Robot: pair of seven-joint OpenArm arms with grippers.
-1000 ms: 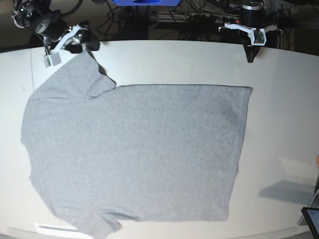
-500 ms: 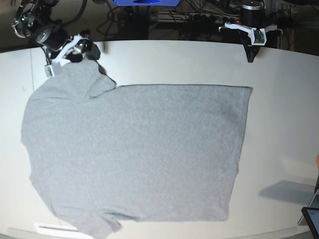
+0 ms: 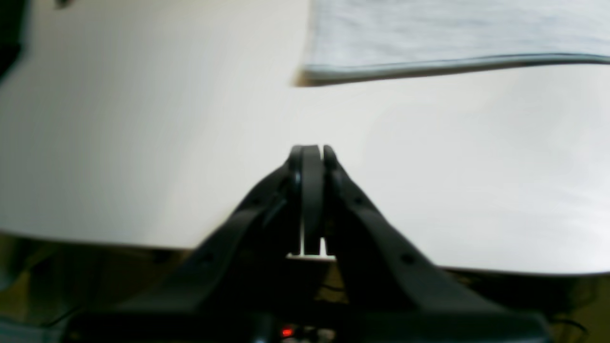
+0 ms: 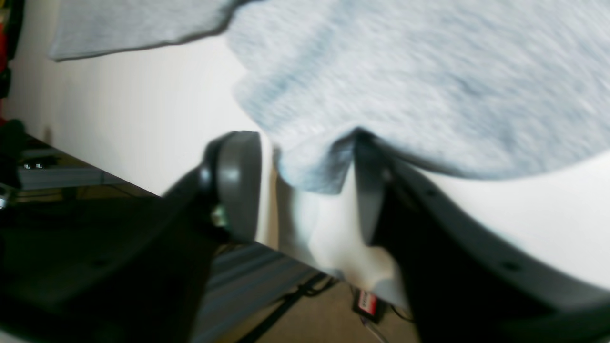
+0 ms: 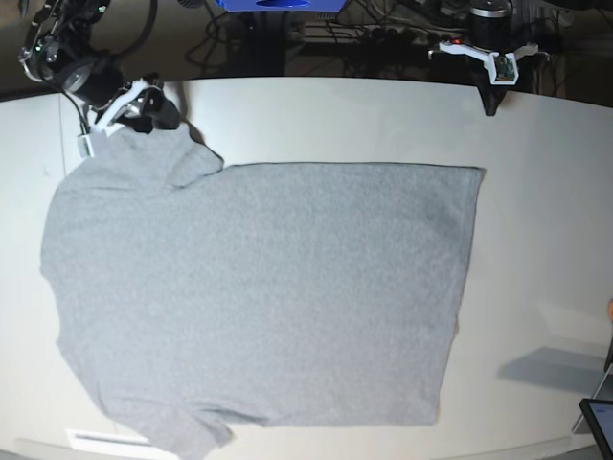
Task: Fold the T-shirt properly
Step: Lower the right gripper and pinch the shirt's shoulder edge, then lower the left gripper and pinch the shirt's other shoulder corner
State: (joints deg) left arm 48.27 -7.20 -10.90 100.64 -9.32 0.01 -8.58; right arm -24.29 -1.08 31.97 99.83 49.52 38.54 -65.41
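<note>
The heather-grey T-shirt [image 5: 259, 287] lies spread flat, plain side up, on the white table [image 5: 536, 230], collar side to the left and hem to the right. My right gripper [image 5: 144, 112] is at the far sleeve's edge. In the right wrist view it [image 4: 305, 190] is open, and the sleeve's hem [image 4: 314, 166] lies between its fingers [image 4: 238, 186]. My left gripper [image 5: 490, 103] is shut and empty near the table's back edge, apart from the shirt. In the left wrist view it [image 3: 312, 155] hovers over bare table, with the shirt's hem corner [image 3: 429, 38] ahead.
A dark flat device [image 5: 599, 422] lies at the front right corner beside a grey shadow. Cables and a blue object [image 5: 278, 5] sit behind the table's back edge. Bare table surface runs to the right of the shirt's hem.
My right gripper has moved down and slightly left onto the far sleeve's edge. My left gripper has drawn back a little toward the table's rear edge. The shirt's body has not moved.
</note>
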